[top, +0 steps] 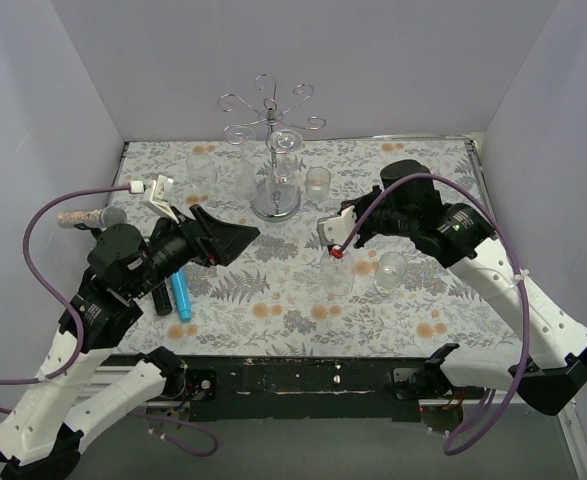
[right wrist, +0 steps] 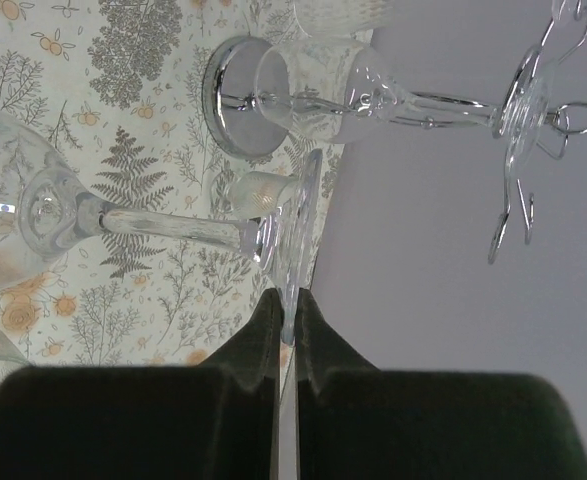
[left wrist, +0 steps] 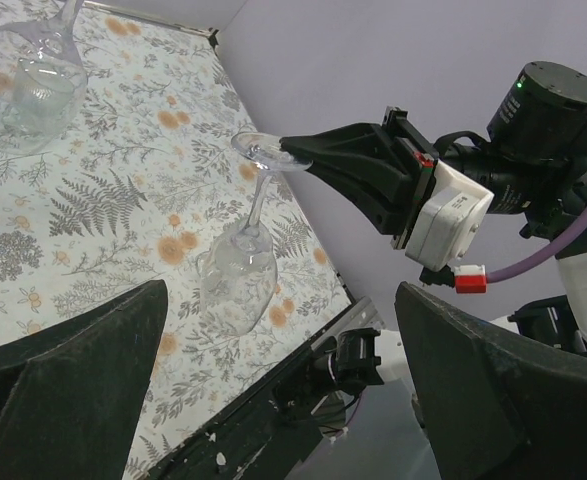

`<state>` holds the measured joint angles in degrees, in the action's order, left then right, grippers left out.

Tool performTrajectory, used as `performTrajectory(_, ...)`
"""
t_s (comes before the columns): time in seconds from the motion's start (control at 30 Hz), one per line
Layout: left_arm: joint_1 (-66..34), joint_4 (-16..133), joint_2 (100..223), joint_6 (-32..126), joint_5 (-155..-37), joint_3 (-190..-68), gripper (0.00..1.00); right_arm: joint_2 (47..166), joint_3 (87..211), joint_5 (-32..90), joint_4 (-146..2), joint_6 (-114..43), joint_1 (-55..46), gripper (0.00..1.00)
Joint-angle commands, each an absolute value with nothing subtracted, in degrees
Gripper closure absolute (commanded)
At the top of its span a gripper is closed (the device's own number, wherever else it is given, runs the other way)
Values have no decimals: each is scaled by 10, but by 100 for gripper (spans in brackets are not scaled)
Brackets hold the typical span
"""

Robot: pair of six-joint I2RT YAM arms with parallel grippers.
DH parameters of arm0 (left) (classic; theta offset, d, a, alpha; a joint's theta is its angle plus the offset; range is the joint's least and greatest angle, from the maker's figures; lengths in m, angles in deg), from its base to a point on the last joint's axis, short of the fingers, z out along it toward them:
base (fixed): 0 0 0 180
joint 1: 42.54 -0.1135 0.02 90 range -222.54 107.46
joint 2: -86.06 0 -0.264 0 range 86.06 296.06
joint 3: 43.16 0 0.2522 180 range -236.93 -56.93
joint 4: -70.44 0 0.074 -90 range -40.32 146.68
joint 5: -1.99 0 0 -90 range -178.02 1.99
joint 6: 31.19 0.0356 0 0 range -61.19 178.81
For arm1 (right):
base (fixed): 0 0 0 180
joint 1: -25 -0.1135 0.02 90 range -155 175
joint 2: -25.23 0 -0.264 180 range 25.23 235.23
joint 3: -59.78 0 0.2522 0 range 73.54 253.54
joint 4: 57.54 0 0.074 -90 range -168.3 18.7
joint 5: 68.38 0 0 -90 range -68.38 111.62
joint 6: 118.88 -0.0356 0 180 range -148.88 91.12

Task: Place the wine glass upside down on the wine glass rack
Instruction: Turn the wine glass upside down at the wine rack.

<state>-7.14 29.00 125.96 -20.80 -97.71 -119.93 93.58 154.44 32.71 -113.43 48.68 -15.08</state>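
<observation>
right gripper [right wrist: 286,312] clamped the foot rim of the glass [right wrist: 173,228], bowl hanging below its fingers, rack [right wrist: 453,104] just beyond. left gripper [top: 235,240] gaped open, facing the glass.

Pale lavender walls [top: 303,60] on three sides; floral-print tabletop [top: 263,300]; black rail [top: 303,376] along near edge; soft even light.

The clear wine glass [left wrist: 239,270] hangs bowl-down, held by its foot, near the silver wire rack [top: 276,207].
</observation>
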Motion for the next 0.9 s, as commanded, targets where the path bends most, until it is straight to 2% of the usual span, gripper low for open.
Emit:
performTrajectory(0.0, -69, 305, 1253, -213, -984, -1192, 2, 912, 1547, 290, -1085, 500, -178, 99)
performTrajectory(0.87, -69, 358, 1250, -258, -1023, -1148, 2, 882, 1492, 238, -1038, 520, -243, 99)
